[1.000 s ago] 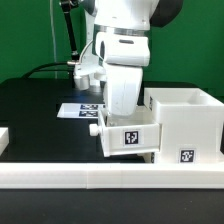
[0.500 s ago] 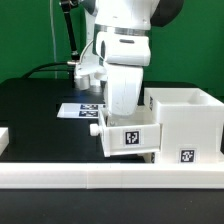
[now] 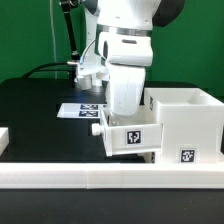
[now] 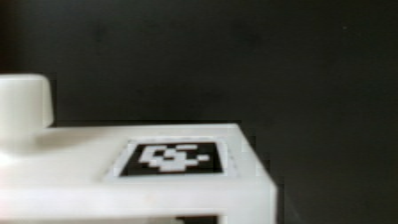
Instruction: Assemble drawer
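The large white housing (image 3: 185, 120) stands at the exterior view's right, with a tag low on its front. A smaller white tray (image 3: 130, 138) with a tag on its front face sits against the housing's left side, partly inside it. My gripper (image 3: 122, 112) reaches down into or just behind this tray, and its fingers are hidden by the tray wall. In the wrist view I see only the tray's tagged white face (image 4: 175, 158) and a rounded white knob (image 4: 22, 100). No fingers show there.
The long white border rail (image 3: 100, 180) runs along the front. The marker board (image 3: 80, 110) lies on the black table behind the tray. A white part (image 3: 4, 137) sits at the exterior view's left edge. Cables hang behind the arm.
The arm has edged very slightly toward the exterior view's right. The tray has edged with it, and the housing looks almost unmoved.
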Controlling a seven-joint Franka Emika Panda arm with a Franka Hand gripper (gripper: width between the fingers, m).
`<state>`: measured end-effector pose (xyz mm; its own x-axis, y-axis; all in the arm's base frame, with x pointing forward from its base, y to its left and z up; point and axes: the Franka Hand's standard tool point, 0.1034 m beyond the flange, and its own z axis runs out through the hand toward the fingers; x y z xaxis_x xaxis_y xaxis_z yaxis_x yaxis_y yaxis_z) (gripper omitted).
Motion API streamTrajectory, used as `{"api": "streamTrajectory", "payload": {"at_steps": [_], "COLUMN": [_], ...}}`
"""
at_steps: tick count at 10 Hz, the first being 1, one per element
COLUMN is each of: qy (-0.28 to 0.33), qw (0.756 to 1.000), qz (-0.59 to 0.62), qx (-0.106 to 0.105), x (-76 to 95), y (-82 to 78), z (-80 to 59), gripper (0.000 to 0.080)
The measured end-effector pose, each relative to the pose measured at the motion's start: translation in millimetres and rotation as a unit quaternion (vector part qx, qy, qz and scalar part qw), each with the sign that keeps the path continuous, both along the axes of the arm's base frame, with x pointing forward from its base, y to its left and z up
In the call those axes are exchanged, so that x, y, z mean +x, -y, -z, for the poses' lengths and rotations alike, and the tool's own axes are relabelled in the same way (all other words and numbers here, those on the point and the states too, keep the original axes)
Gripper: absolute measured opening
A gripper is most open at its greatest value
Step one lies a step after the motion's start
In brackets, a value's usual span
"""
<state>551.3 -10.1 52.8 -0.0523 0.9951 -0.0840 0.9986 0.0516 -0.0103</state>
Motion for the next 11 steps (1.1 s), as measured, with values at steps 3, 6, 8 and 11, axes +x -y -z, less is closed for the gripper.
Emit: {"api": "streamTrajectory", "payload": {"at_steps": [3, 6, 8, 11], "qy": [-0.001, 0.0, -0.001, 0.003], "qw": [1.0, 1.0, 1.0, 1.0], "qz": [0.004, -0.01, -0.01, 0.011], "qx": [0.001, -0.003, -0.003, -0.002], "x": [-0.5, -2.0, -2.9, -1.7], "y": [1.8, -2.1, -2.5, 0.3], "z": [0.3, 0.5, 0.9, 1.5], "gripper": [0.0042, 0.0042, 0.0042, 0.0042]}}
